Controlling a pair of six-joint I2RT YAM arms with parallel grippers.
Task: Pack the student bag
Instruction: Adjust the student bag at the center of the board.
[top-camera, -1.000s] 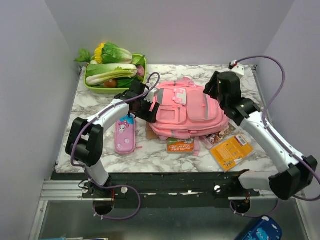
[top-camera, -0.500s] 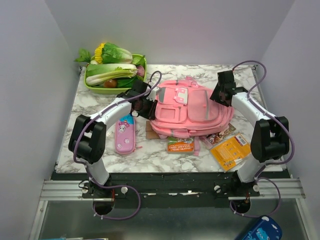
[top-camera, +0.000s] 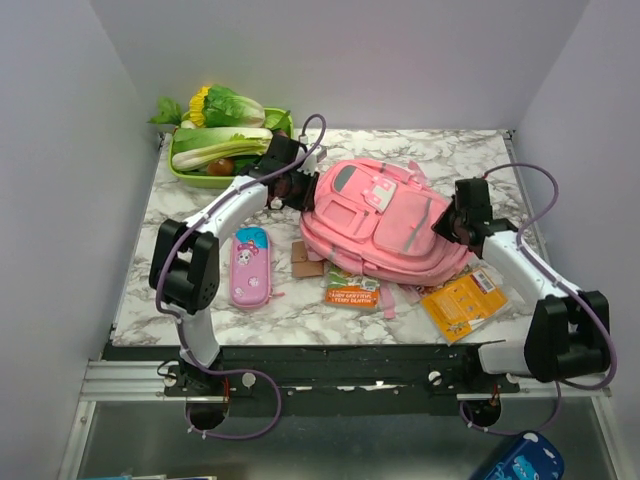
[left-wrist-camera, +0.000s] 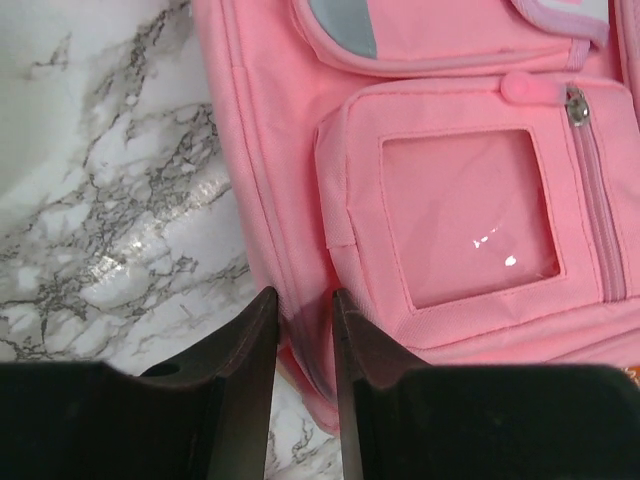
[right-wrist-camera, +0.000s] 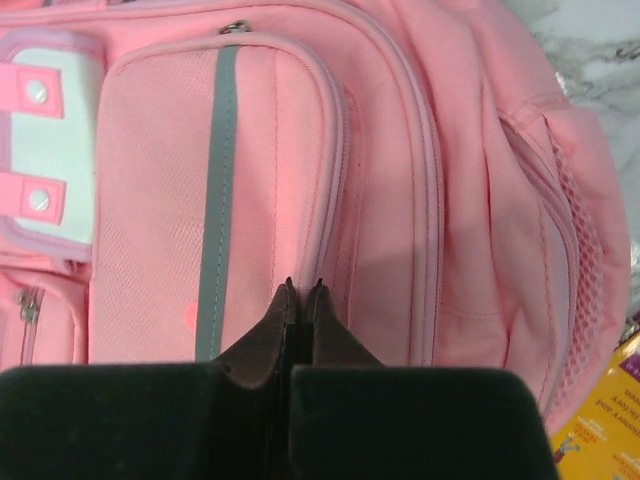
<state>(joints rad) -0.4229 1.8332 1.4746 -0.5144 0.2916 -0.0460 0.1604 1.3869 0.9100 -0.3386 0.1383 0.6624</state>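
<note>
The large soft pink fabric backpack (top-camera: 385, 220) lies flat on the white marble bench (top-camera: 440, 150), between the two pincers. The left pincer (left-wrist-camera: 303, 300) is narrowed to a slim gap with the backpack's side seam between its fingers. It appears to be pinched, though the contact is partly hidden. Just ahead sits a clear-window pocket (left-wrist-camera: 470, 215). The right pincer (right-wrist-camera: 302, 285) is fully closed, its tips together against the fabric beside a grey stripe (right-wrist-camera: 215, 200). Whether it nips anything I cannot tell.
</note>
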